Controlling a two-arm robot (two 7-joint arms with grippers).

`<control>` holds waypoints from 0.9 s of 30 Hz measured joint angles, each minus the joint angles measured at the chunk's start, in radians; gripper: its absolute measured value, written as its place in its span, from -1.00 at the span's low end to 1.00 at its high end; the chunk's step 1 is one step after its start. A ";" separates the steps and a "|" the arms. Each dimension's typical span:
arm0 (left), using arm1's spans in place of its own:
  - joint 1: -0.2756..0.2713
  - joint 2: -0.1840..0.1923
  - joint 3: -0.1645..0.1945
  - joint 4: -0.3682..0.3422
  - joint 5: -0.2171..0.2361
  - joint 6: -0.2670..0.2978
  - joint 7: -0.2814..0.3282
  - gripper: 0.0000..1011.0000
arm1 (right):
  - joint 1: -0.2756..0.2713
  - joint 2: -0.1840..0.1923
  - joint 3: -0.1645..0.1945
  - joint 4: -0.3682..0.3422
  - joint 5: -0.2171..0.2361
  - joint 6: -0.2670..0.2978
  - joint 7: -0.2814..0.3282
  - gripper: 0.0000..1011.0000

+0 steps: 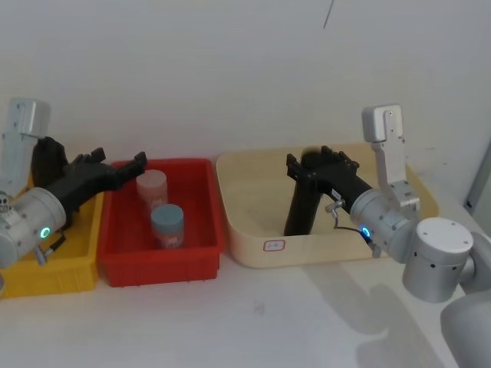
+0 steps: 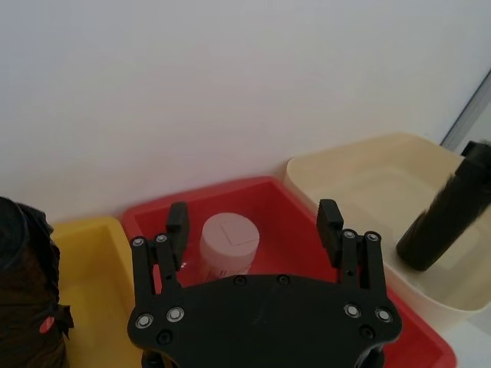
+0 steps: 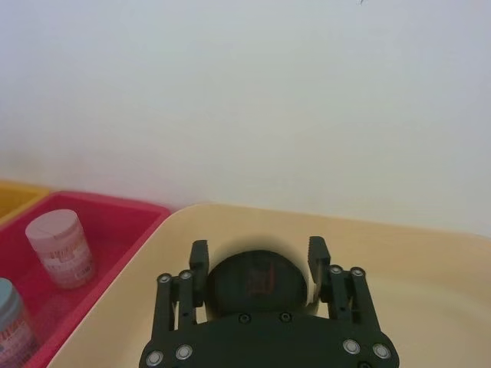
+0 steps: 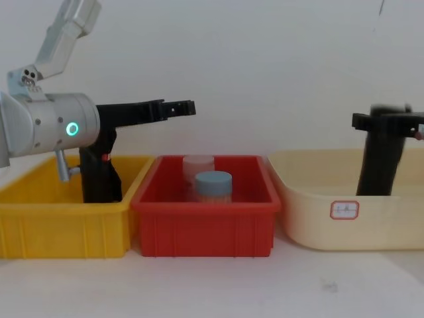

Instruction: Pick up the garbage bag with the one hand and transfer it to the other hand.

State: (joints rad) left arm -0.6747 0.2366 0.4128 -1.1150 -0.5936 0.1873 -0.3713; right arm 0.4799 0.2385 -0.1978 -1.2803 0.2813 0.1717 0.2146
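The garbage bag is a matte black roll that leans slightly, its lower end down inside the cream bin. It also appears in the chest view and the left wrist view. My right gripper, on the arm with the blue ring, is open around the garbage bag's top end, one finger on each side. My left gripper, on the arm with the green ring, hangs open and holds nothing above the edge between the yellow bin and the red bin.
The red bin holds a white-lidded jar and a blue-lidded jar. A dark black object stands in the yellow bin behind my left arm. The three bins sit side by side against a white wall, with bare table in front.
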 joint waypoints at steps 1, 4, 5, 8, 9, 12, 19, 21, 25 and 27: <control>-0.003 -0.001 0.001 0.006 0.001 0.000 -0.001 0.98 | -0.001 0.000 0.000 0.000 0.000 0.000 0.000 0.58; -0.012 -0.007 0.004 0.027 0.004 0.002 -0.003 0.98 | -0.003 0.000 0.001 -0.002 0.000 0.001 0.001 0.75; -0.016 -0.009 0.005 0.037 0.005 0.003 -0.004 0.98 | -0.003 0.000 0.001 -0.003 0.000 0.001 0.001 0.75; -0.022 -0.012 0.006 0.048 0.006 0.004 -0.006 0.98 | -0.005 0.001 0.001 -0.004 -0.001 0.002 0.001 0.93; -0.025 -0.014 0.007 0.054 0.007 0.005 -0.007 0.98 | -0.005 0.001 0.001 -0.004 -0.001 0.002 0.001 0.96; -0.029 -0.016 0.008 0.062 0.008 0.005 -0.008 0.98 | -0.006 0.001 0.002 -0.005 -0.001 0.003 0.002 0.98; -0.037 -0.021 0.010 0.082 0.010 0.007 -0.010 0.98 | -0.007 0.001 0.003 -0.007 -0.002 0.003 0.003 0.98; -0.038 -0.021 0.011 0.084 0.010 0.007 -0.010 0.98 | -0.007 0.001 0.004 -0.010 -0.002 0.003 0.005 0.98; -0.041 -0.023 0.012 0.090 0.011 0.007 -0.011 0.98 | -0.008 0.001 0.006 -0.024 -0.002 -0.003 0.009 0.98; -0.043 -0.023 0.012 0.093 0.011 0.008 -0.011 0.98 | -0.009 0.002 0.007 -0.036 -0.002 -0.010 0.015 0.98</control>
State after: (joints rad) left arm -0.7172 0.2134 0.4248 -1.0223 -0.5823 0.1950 -0.3823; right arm 0.4710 0.2409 -0.1904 -1.3167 0.2792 0.1612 0.2299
